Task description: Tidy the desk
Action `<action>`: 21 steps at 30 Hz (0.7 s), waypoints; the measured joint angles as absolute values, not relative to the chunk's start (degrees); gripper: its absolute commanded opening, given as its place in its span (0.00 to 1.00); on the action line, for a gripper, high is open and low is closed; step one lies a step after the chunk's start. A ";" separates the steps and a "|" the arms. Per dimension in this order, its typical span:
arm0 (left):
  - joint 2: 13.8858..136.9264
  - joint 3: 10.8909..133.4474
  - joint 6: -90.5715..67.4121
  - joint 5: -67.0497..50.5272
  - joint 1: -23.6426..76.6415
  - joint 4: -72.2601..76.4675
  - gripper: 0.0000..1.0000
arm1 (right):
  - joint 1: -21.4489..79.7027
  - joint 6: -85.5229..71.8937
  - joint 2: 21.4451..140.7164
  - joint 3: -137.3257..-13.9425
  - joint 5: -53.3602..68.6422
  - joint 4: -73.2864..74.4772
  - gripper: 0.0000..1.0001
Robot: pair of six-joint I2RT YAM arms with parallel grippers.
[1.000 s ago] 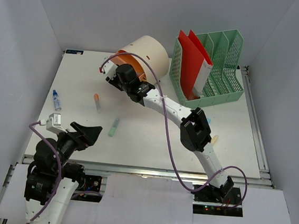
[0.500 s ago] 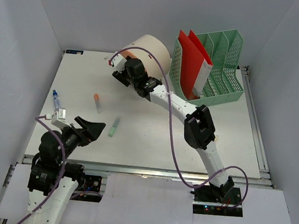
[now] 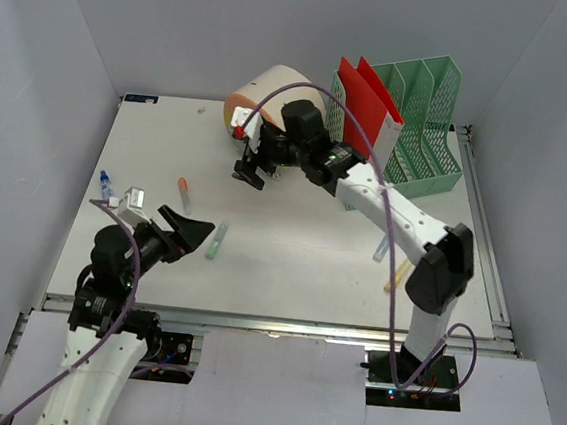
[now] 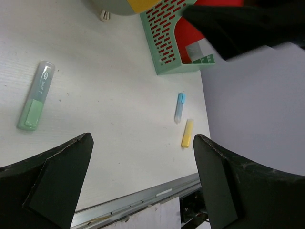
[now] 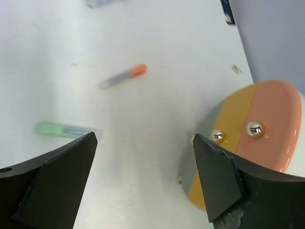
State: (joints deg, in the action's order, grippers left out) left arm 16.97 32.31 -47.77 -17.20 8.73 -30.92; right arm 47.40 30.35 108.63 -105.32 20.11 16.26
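Observation:
The desk (image 3: pixel 290 253) is a white tabletop with an aluminium rail (image 3: pixel 273 322) along its front. A green highlighter (image 3: pixel 217 239) lies on it near the front left, also in the left wrist view (image 4: pixel 36 95) and the right wrist view (image 5: pixel 62 130). An orange-capped pen (image 3: pixel 183 193) lies further back, blurred in the right wrist view (image 5: pixel 121 76). My left gripper (image 3: pixel 193 229) is open and empty just left of the green highlighter. My right gripper (image 3: pixel 251 170) is open and empty, above the desk in front of a round peach, yellow and grey container (image 3: pixel 275 96) lying on its side (image 5: pixel 243 138).
A green file rack (image 3: pixel 403 124) with red folders stands at the back right, also in the left wrist view (image 4: pixel 167 52). A blue highlighter (image 3: pixel 385 247) and a yellow one (image 3: pixel 398 274) lie at the right (image 4: pixel 179 107) (image 4: pixel 187 133). A blue-capped tube (image 3: pixel 108 188) lies at the left edge.
My right arm has swung its elbow to the right, uncovering the blue and yellow highlighters; its gripper has drawn back from the container. My left gripper has shifted slightly right.

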 measured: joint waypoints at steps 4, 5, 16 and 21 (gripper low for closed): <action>27.70 30.53 -48.15 -21.30 8.73 -20.48 0.97 | 42.24 29.14 93.45 -95.28 34.53 16.80 0.88; 30.33 30.21 -48.31 -22.19 8.73 -18.10 0.97 | 39.49 28.82 89.64 -92.10 37.78 16.13 0.88; 73.57 36.81 -50.65 -31.31 8.70 16.58 0.96 | 14.77 28.53 67.18 -51.12 58.61 16.47 0.87; 88.04 45.76 -52.31 -31.43 8.17 27.31 0.86 | 8.35 27.53 63.51 -46.94 63.89 15.44 0.86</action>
